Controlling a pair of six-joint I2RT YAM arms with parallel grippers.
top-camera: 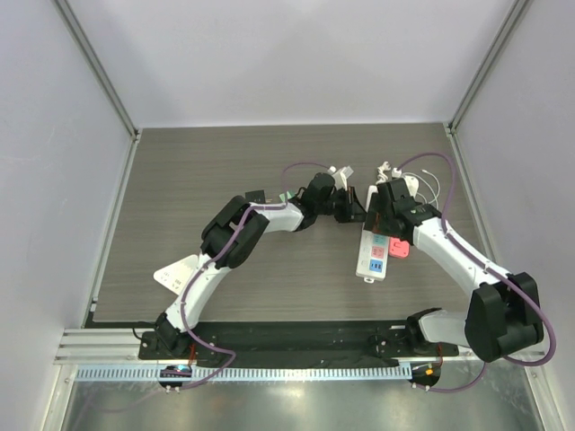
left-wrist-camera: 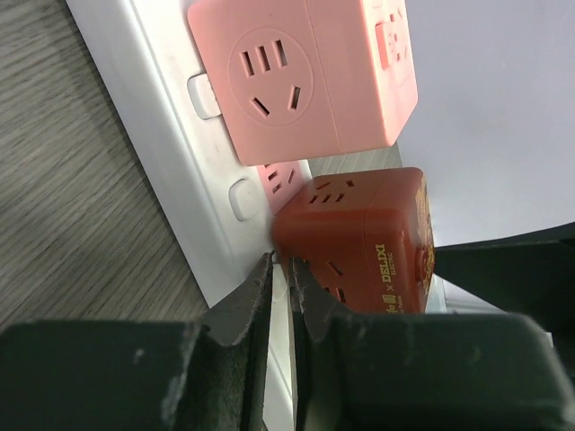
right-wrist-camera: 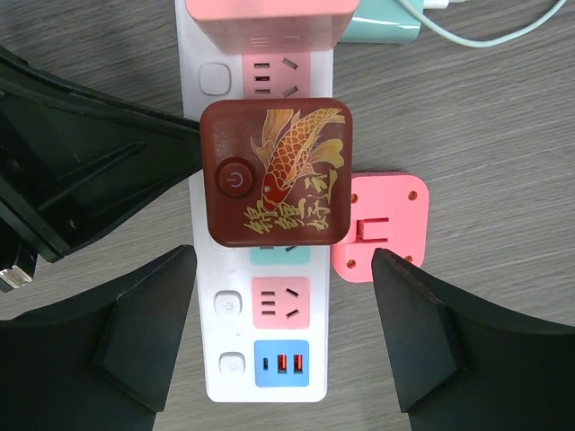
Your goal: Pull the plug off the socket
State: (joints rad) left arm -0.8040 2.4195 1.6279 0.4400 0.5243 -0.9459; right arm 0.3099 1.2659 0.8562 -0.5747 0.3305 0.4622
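Dark-red cube plug (right-wrist-camera: pixel 275 172) seated mid-strip, right of bench (top-camera: pixel 180 180) centre.
Rigid, smooth-sided plastic, likely tight in the white power strip (right-wrist-camera: pixel 230 359): grip its left and right faces. The right tool (right-wrist-camera: pixel 280 260) gapes wide astride it; the left tool (left-wrist-camera: pixel 279 262) is pinched narrow at the strip's edge, empty.

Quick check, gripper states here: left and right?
Left gripper: shut, gripping nothing, tips at the white power strip.
Right gripper: open, fingers either side of the strip, holding nothing.
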